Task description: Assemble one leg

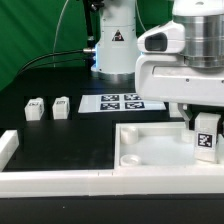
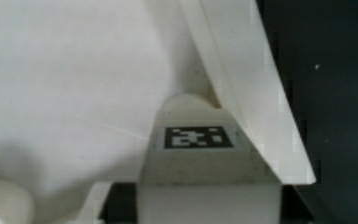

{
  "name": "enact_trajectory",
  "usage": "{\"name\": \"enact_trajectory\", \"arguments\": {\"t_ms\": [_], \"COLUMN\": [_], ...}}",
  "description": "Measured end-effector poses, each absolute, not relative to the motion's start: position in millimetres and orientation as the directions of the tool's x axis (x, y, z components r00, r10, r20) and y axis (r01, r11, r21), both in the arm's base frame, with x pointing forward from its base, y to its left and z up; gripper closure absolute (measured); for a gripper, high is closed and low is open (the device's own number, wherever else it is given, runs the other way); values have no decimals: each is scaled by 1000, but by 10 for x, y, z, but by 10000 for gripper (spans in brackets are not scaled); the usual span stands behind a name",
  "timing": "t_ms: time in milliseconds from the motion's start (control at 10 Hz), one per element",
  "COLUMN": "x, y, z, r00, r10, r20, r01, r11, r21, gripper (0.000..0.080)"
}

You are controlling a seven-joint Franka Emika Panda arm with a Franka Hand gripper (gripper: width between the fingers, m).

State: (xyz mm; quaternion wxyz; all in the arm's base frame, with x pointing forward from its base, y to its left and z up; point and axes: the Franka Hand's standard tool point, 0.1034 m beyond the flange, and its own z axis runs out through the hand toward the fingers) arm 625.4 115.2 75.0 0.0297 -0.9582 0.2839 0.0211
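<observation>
My gripper (image 1: 203, 128) is shut on a white leg (image 1: 205, 138) with a black-and-white tag and holds it upright over the right side of the white tabletop tray (image 1: 150, 160), close to its right wall. In the wrist view the leg (image 2: 197, 155) sits between the dark fingers (image 2: 123, 205), tag facing the camera, above the tray's floor (image 2: 69, 90) beside its raised wall (image 2: 247, 80). Two more legs (image 1: 35, 108) (image 1: 62, 106) stand on the black table at the exterior view's left. A round socket (image 1: 130, 158) shows in the tray's near left corner.
The marker board (image 1: 122, 102) lies on the table behind the tray. White border bars (image 1: 55, 180) run along the front edge and the exterior view's left (image 1: 8, 147). The robot base (image 1: 115, 45) stands at the back.
</observation>
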Motion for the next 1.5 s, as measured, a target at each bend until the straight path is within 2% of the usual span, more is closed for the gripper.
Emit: {"name": "enact_trajectory", "arguments": {"t_ms": [100,400,700,800,1100,1200,1300,1400,1500], "x": [6255,6259,6269,6270,6270,6269,6269,6269,6265], "y": [1153,1160,1151,1148,1150,1151,1156,1155,1156], "z": [749,739,737,737,737,736,737,736,734], "r00": [804,511,250,199,214,252,252,293,411], "r10": [-591,-857,-964,-976,-972,-963,-963,-952,-907], "r20": [-61,-70,-89,-94,-94,-94,-94,-92,-87], "r01": [-594,-860,-968,-980,-977,-968,-968,-956,-912], "r11": [-804,-510,-250,-199,-214,-251,-252,-292,-410], "r21": [-44,-28,-16,-12,-13,-17,-17,-21,-30], "gripper": [508,508,508,508,508,346,222,222,165]}}
